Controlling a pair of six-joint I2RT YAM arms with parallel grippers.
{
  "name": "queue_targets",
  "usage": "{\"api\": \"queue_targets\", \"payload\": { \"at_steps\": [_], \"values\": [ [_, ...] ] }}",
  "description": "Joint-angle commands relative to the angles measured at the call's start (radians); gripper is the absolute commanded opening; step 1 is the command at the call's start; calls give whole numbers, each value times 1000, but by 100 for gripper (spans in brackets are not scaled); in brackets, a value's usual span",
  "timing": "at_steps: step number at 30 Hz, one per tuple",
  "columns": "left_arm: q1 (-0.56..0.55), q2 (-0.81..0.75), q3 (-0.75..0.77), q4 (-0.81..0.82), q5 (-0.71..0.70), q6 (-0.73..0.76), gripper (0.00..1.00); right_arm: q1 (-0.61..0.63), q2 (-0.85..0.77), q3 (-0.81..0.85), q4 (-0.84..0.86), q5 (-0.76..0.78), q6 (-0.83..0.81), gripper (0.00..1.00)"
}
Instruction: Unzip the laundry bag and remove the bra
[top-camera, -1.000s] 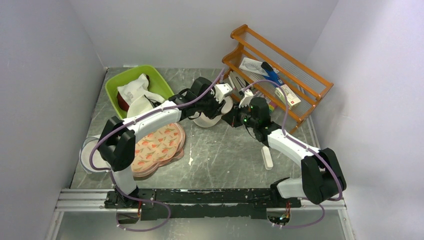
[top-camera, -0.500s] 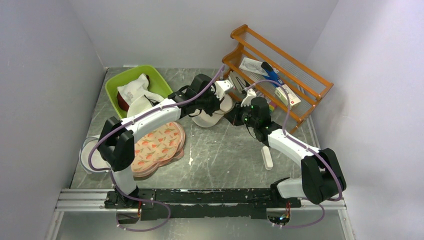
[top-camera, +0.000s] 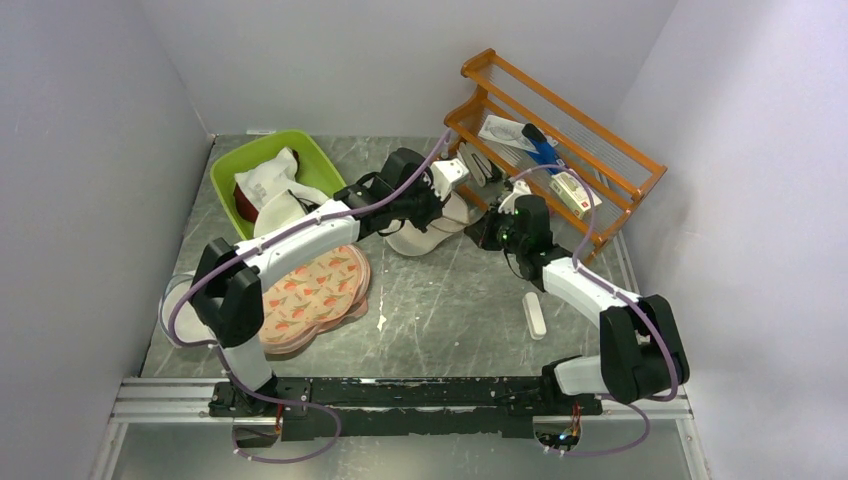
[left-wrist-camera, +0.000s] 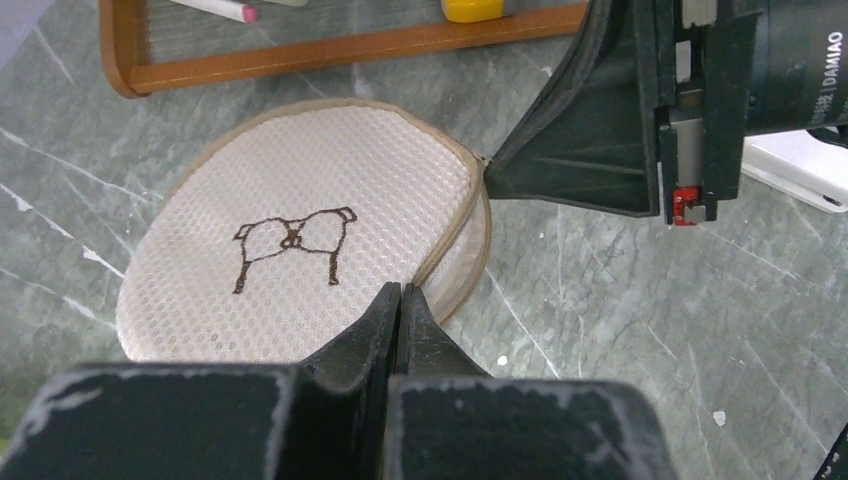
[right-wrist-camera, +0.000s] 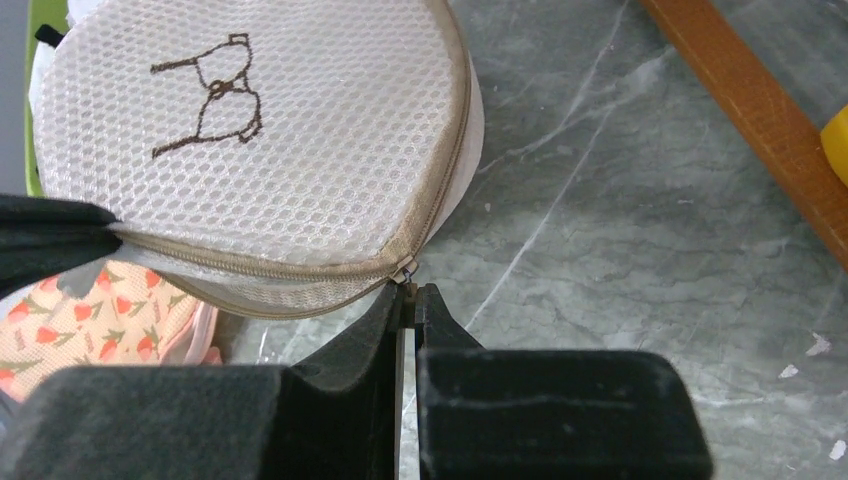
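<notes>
The laundry bag (top-camera: 425, 236), round beige mesh with a bra outline, lies mid-table by the rack. In the left wrist view the bag (left-wrist-camera: 300, 240) is tilted, and my left gripper (left-wrist-camera: 400, 292) is shut on its rim by the zipper seam. In the right wrist view my right gripper (right-wrist-camera: 409, 292) is shut on the small zipper pull (right-wrist-camera: 405, 270) at the bag's (right-wrist-camera: 260, 130) near edge; the zipper track runs left from there. In the top view the left gripper (top-camera: 441, 206) and right gripper (top-camera: 488, 232) flank the bag. The bra is not in view.
A wooden rack (top-camera: 560, 150) with small items stands right behind the bag. A green basin (top-camera: 262, 170) holds white garments at back left. Peach fruit-printed pads (top-camera: 315, 290) lie front left, a plain white round bag (top-camera: 185, 310) at the far left, and a white stick (top-camera: 535, 315) front right.
My right gripper has moved right, still on the bag's edge. The left gripper has shifted slightly back with the bag's rim.
</notes>
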Motion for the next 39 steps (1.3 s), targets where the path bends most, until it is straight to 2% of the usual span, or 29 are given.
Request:
{"api": "queue_targets", "payload": {
  "at_steps": [1, 3, 4, 7, 10, 12, 15, 20, 28, 32, 39],
  "values": [
    [0, -55, -5, 33, -88, 14, 7, -15, -43, -39, 26, -41, -46, 0],
    [0, -56, 4, 26, -91, 11, 7, -12, -65, -50, 57, -97, -51, 0],
    [0, -55, 9, 20, -83, 8, 12, -8, -72, -53, 69, -116, -51, 0],
    [0, -54, 15, 11, -48, 8, 36, 16, -89, -50, 88, -154, -55, 0],
    [-3, -59, 10, 8, 3, 13, 54, 47, -101, -42, 98, -158, -58, 0],
    [-11, -59, 9, 7, 39, 22, 60, 66, -105, -33, 100, -155, -61, 0],
    [-28, -54, 8, -3, 75, 36, 65, 92, -108, -15, 92, -144, -66, 0],
    [-52, -47, 7, -15, 102, 56, 68, 117, -121, 3, 85, -125, -70, 0],
    [-61, -34, 0, -5, 30, 50, 66, 119, -162, -11, 69, -54, -74, 0],
    [-61, -16, 6, -7, -48, 37, 55, 120, -169, -14, 70, -60, -77, 0],
    [-60, 9, 12, -11, -31, 34, 52, 119, -166, -12, 69, -70, -79, 0]
  ]
}}
